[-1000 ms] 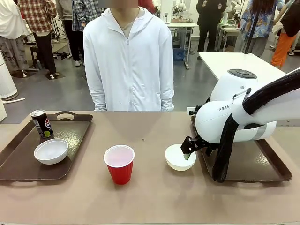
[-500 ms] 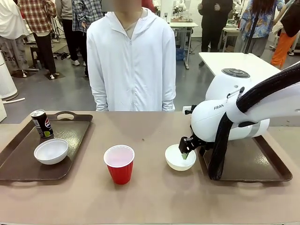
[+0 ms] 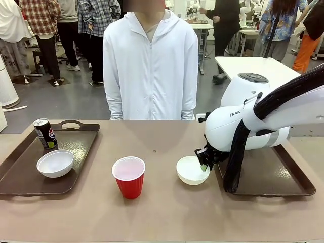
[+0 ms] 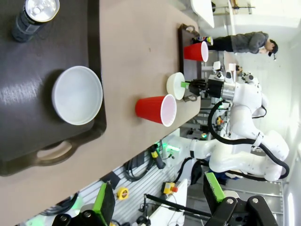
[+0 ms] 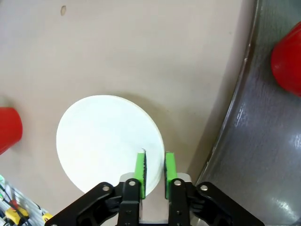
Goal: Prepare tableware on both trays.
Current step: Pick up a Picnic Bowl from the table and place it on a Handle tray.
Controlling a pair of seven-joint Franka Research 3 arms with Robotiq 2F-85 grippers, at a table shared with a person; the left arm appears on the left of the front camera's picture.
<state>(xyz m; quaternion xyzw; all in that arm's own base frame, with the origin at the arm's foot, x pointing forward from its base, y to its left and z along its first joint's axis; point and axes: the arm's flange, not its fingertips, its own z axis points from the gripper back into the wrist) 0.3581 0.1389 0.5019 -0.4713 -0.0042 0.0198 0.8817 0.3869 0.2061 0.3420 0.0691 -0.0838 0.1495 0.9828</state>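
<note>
Right gripper (image 5: 154,165) pinches thin rim of smooth round white bowl (image 5: 103,136).

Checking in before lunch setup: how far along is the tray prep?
Done: the left tray holds a can and a bowl; the right tray holds a red cup. In hand: the right gripper pinches the rim of the second bowl, beside the right tray. Left: that bowl onto its tray, and the middle cup, standing on the table.
</note>
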